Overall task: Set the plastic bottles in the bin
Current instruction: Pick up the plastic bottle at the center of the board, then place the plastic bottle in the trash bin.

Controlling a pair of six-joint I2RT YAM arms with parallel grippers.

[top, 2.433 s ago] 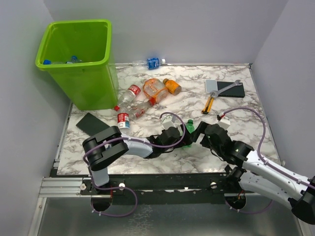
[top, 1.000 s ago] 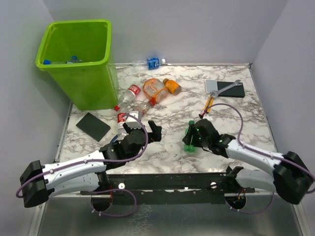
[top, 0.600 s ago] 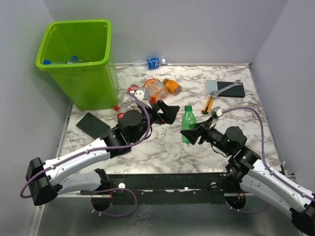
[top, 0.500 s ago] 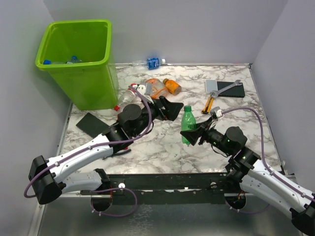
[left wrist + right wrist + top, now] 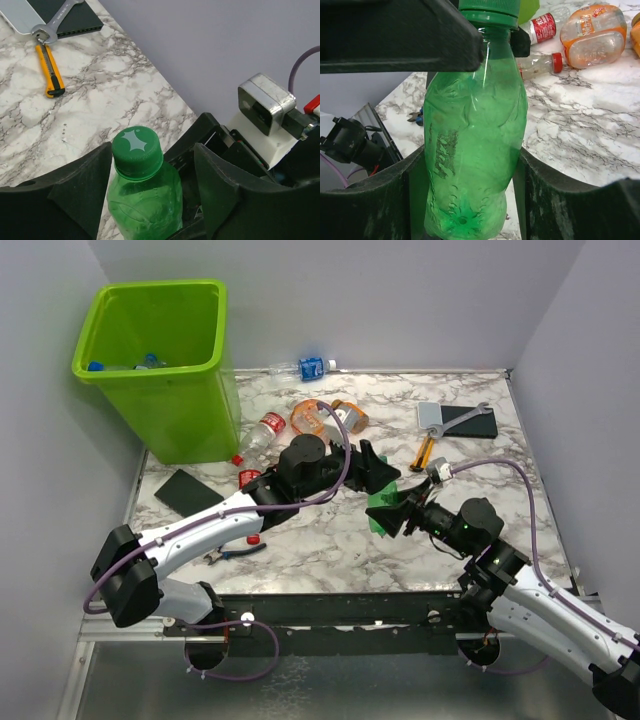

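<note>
My right gripper (image 5: 386, 512) is shut on a green bottle (image 5: 379, 525) and holds it upright above the marble table; in the right wrist view the green bottle (image 5: 475, 125) fills the space between my right gripper (image 5: 470, 170). My left gripper (image 5: 383, 478) is open, its jaws on either side of the bottle's green cap (image 5: 136, 150), with a gap on the right side. The lime-green bin (image 5: 160, 370) stands at the far left with bottles inside. Orange bottles (image 5: 316, 418) and clear red-label bottles (image 5: 262, 430) lie near the bin.
A clear blue-label bottle (image 5: 310, 368) lies at the back edge. A black pad (image 5: 187, 493) lies front left and blue-handled pliers (image 5: 235, 552) under the left arm. A wrench and black pad (image 5: 465, 420) and a yellow knife (image 5: 424, 452) lie at the right.
My left arm has risen, and its open jaws now flank the green bottle's cap. My right gripper has closed on the bottle and lifted it.
</note>
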